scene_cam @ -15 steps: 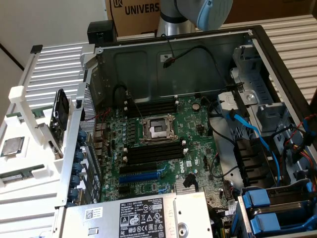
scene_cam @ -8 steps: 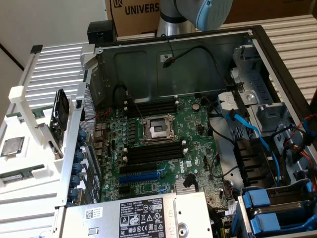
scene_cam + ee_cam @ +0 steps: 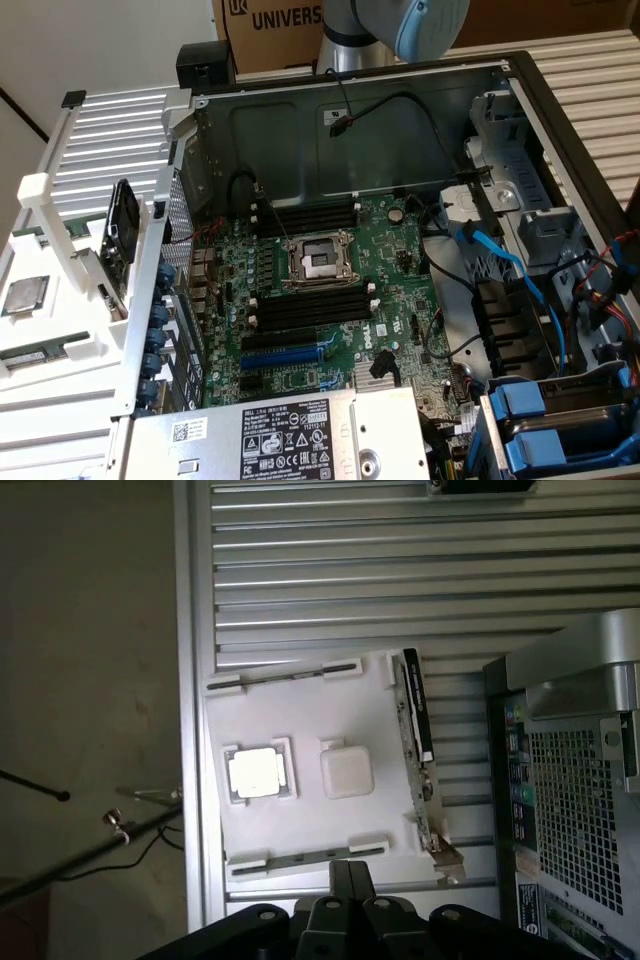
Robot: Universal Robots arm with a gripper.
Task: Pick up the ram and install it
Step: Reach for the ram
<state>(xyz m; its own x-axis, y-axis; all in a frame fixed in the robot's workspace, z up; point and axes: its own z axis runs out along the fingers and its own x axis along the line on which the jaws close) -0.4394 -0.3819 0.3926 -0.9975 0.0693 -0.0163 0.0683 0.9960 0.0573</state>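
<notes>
The ram [image 3: 35,355] is a narrow green stick lying in a white holder tray [image 3: 60,330] at the exterior view's left, outside the open computer case. In the wrist view the ram [image 3: 305,858] shows as a thin strip held between two white clips, at the tray edge nearest my gripper [image 3: 348,885]. The gripper's dark fingers stand together, shut on nothing, high above the tray. Only the arm [image 3: 400,25] shows in the exterior view. Long black empty slots [image 3: 305,305] flank the processor socket [image 3: 318,262] on the motherboard.
On the tray lie a square silver processor chip [image 3: 255,772] and a white square pad [image 3: 347,772], and a black card [image 3: 418,715] stands on edge beside the case. Black and blue cables [image 3: 500,260] and drive bays crowd the case's right. A power supply [image 3: 290,430] sits at the front.
</notes>
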